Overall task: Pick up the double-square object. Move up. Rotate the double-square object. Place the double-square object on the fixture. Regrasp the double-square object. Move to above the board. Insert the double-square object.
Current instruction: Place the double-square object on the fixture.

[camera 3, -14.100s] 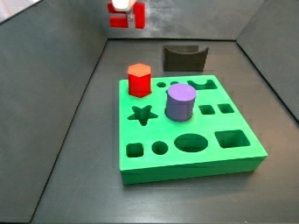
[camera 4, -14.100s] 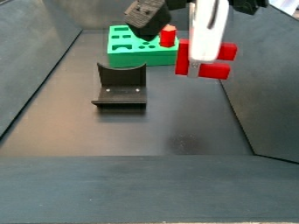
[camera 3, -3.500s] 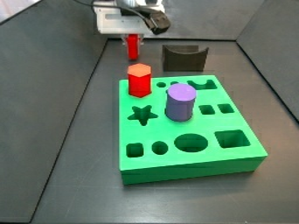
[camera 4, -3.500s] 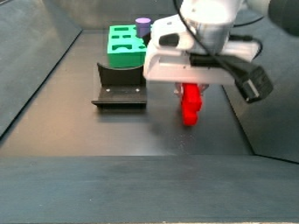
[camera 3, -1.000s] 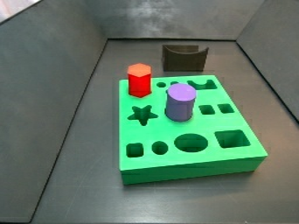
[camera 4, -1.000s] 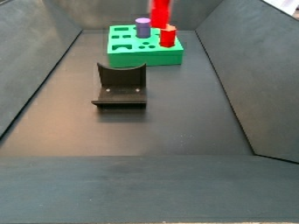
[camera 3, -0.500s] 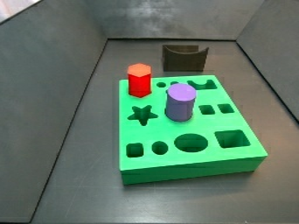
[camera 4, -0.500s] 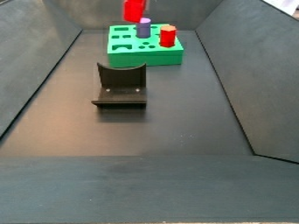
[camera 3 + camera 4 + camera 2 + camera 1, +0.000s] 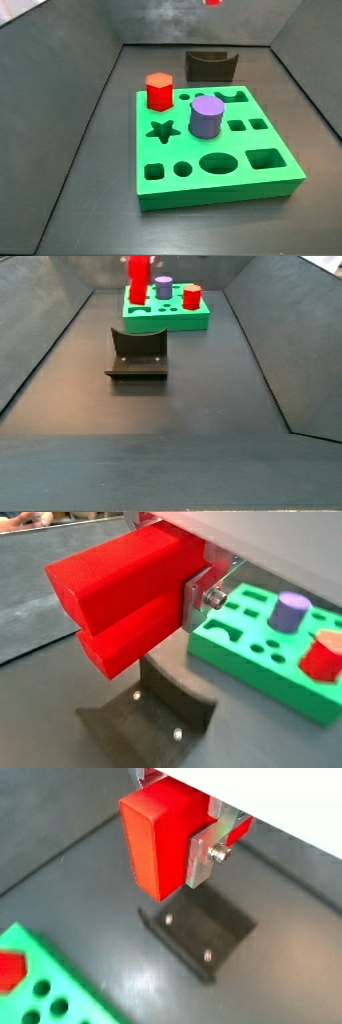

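My gripper [image 9: 171, 868] is shut on the double-square object [image 9: 154, 828], a bright red blocky piece. One silver finger [image 9: 205, 860] presses its side; the other finger is hidden behind it. In both wrist views the piece [image 9: 123, 600] hangs well above the dark fixture [image 9: 201, 933] [image 9: 150, 717]. In a side view the piece [image 9: 136, 278] hangs upright from the upper edge, near the green board [image 9: 167, 318]. In the opposite side view only a red sliver [image 9: 211, 2] shows at the upper edge, above the fixture [image 9: 210, 67] and board [image 9: 254, 178].
A red hexagonal peg [image 9: 159, 92] and a purple cylinder [image 9: 206, 116] stand in the board, also seen in a side view as peg [image 9: 193, 297] and cylinder [image 9: 163, 286]. Dark sloping walls enclose the floor. The fixture [image 9: 138, 353] stands in front of the board.
The red piece has moved left across a side view over the last second and hangs a little higher. A red sliver now shows at the top edge of the opposite side view.
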Controlling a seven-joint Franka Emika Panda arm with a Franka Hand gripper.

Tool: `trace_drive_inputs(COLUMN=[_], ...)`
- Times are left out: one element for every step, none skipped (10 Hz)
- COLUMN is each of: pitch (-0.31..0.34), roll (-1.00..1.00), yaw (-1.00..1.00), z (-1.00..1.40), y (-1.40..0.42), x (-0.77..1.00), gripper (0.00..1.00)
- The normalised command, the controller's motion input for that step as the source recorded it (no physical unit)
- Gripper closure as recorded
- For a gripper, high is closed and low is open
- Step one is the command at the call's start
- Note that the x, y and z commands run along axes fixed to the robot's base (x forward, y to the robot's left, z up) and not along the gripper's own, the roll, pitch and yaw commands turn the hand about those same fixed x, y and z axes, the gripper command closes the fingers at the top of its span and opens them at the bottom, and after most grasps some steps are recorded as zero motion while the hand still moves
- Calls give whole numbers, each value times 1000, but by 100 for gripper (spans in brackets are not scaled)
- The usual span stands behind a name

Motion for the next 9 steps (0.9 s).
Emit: trace_drive_inputs(pitch=[191,208,199,187,165,145,104,73,39], roll=[-1000,-1000,-1000,-1000,-831,-654,-418,-280,-206], yaw=[25,1,-38,-78,-115,-129,-137,-131,-124], z=[-82,-25,-13,-12,-11,-12,-14,-4,3], y=[-62,-13,18,27,34,41,41,30,26], x=[239,113,14,8,39,56,68,62,48], gripper=[100,100,100,100,100,100,100,100,100])
